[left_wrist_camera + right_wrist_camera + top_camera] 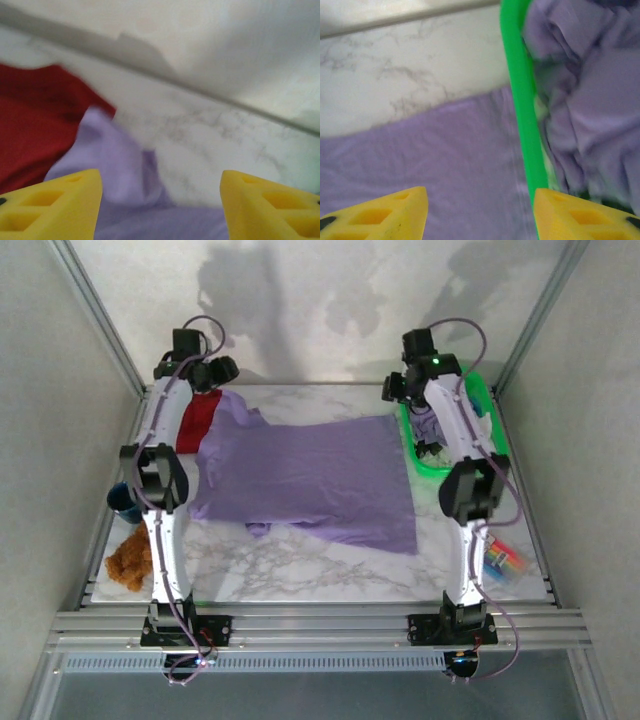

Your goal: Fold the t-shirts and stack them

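Near edge: both arm bases are bolted to the rail.

Near left corner of the marble surface (300,575): a small brown fuzzy toy (130,562). Just beyond it is a dark blue round object (125,502), partly hidden by the left arm.

Near right: a small multicoloured item (503,558). Any print on it is too small to read.

Centre: one lavender t-shirt (310,480) lies spread out flat, sleeves toward the left and hem toward the right. The near sleeve is crumpled. No lettering can be read on the face turned up.

Right, farther back: a green plastic basket (425,468) holds crumpled lavender t-shirts (590,90). In the right wrist view the hem of the spread shirt runs up to the basket's green wall.

Far left: a dark red t-shirt (198,422) lies beside the spread lavender shirt, and the lavender far sleeve touches its edge.

Left gripper (160,210): yellow jaws spread wide with nothing between them. It is above the lavender sleeve where it meets the red cloth.

Right gripper (480,215): yellow jaws spread and empty. It is above the lavender hem, with the basket's wall just inside the right-hand fingertip.

Far edge: bare marble meets the back wall.
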`<state>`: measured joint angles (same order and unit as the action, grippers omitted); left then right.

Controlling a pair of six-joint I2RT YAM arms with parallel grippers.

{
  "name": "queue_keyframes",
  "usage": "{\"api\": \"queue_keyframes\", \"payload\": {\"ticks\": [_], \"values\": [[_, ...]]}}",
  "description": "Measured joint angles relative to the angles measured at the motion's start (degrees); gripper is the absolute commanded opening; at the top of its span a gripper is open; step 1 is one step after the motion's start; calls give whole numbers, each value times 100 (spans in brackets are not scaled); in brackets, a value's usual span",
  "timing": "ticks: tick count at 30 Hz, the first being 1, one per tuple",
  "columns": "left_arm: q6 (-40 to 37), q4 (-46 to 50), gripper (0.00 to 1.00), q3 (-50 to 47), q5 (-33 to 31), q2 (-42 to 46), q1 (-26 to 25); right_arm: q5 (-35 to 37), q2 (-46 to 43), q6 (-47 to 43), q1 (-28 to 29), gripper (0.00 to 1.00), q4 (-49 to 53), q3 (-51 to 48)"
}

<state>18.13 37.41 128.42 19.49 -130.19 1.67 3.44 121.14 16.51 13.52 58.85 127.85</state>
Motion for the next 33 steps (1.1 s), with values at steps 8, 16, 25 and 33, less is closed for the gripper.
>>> {"api": "queue_keyframes", "payload": {"ticks": [8,16,25,33], "values": [[50,-127,56,-4341,-608,4439,-422,0,-4103,850,208,61,-238,-4017],[1032,-479,51,-7482,-1012,6336,-1856,-339,-6293,2009,367,56,192,-7270],[1965,-717,40,-8835,-1189,6373,-2553,-975,-6743,2944,367,54,-308,-8999],[2258,-1207,37,-9230,-1231,6210,-2625,-946,-6419,3067,356,54,-848,-9353]]}}
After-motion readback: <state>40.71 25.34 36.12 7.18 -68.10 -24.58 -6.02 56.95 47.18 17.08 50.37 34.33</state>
